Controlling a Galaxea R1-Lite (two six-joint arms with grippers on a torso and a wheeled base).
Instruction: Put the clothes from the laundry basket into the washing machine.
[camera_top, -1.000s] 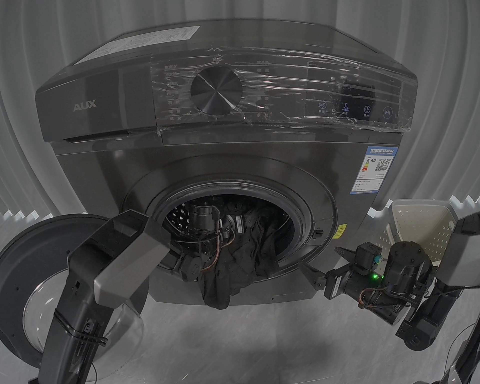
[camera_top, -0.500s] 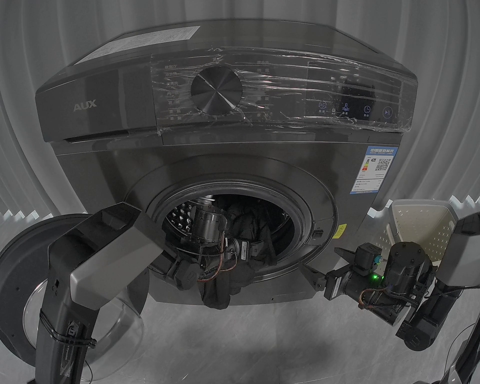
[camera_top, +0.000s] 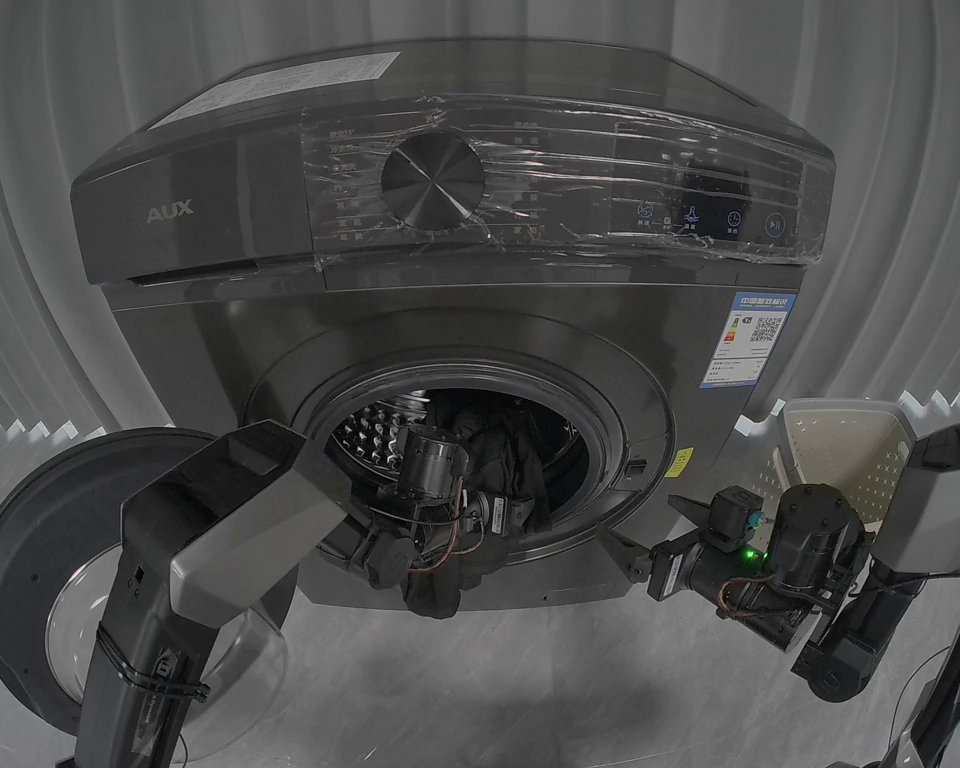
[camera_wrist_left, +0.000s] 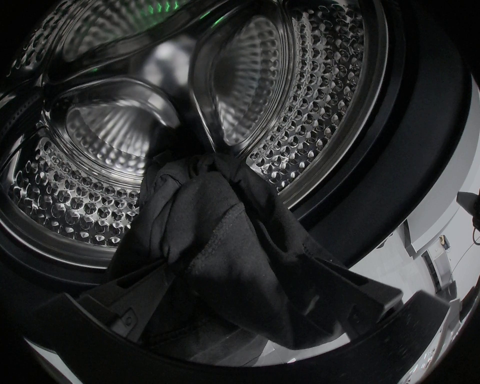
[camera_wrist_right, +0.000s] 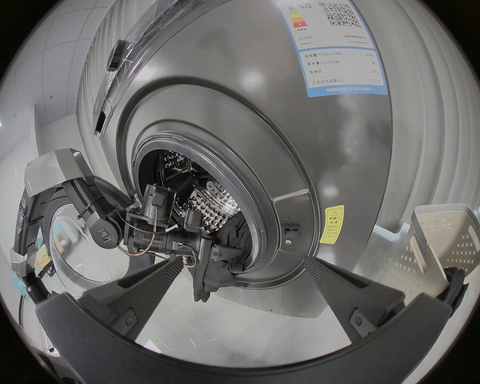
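Head view puts the left claw (camera_top: 510, 515) at the mouth of the washing machine (camera_top: 480, 320), just inside the round opening, low and toward its left side. In the left wrist view its two fingers (camera_wrist_left: 132, 300) stand wide apart, not clamped. A dark garment (camera_wrist_left: 225, 240) lies bunched between and over them and covers most of the gap. Beyond the claw the garment runs on into the drum (camera_wrist_left: 310, 100), whose dimpled steel wall curves around and ahead of the claw. Below the claw a tail of dark cloth hangs out over the lower lip of the opening, down the machine's front. The door (camera_top: 60, 560) is swung fully open, well off to the left claw's outer side, behind the left arm.

The right claw (camera_wrist_right: 241, 264) hangs outside the machine, near the lower right of the front panel but apart from it, pointing at the opening. Its fingers (camera_wrist_right: 350, 300) are spread wide with nothing between them. The left claw and the hanging cloth lie ahead of it, well apart. The laundry basket (camera_top: 850, 450) stands just behind the right claw and to its outer side, beside the machine's right corner. Something dark shows at the basket's edge in the right wrist view, too little to tell what it is.
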